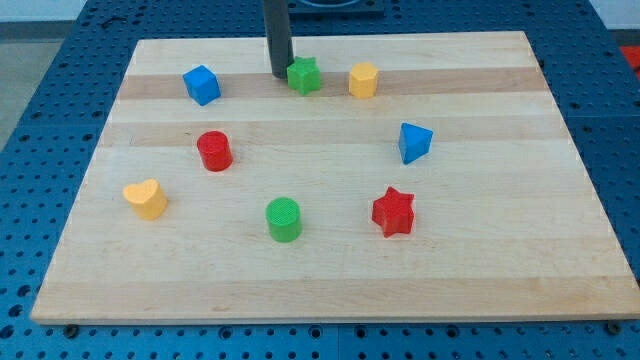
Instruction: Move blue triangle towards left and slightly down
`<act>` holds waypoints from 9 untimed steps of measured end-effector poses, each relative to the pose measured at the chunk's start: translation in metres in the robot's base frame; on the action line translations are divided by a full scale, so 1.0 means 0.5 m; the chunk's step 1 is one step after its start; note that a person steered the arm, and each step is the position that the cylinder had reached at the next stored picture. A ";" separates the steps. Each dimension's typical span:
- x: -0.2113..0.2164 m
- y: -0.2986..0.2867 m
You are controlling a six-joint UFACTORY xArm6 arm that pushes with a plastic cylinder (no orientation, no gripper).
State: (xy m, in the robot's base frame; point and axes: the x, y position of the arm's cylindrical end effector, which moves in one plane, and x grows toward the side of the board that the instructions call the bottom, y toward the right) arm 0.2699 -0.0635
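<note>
My tip [279,75] rests at the table's [330,290] top edge, just left of the green star [304,76]; the rod carries no fingers. The blue triangle [413,142] sits well apart at right. A careless crossing risks nudging the green star or yellow hexagon [363,80], or striking the triangle off-centre and spinning it off line.

One camera looks down at a slant from the near edge of the wooden board [330,290], taking in the whole board.

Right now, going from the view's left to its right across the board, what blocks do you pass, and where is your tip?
Yellow heart → blue cube → red cylinder → my tip → green cylinder → green star → yellow hexagon → red star → blue triangle. My tip sits just left of the green star.
</note>
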 end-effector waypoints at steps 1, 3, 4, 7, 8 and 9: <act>0.009 0.032; 0.024 0.092; -0.005 0.073; 0.067 -0.092; 0.140 -0.093; 0.211 -0.093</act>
State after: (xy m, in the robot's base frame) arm 0.3753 -0.1101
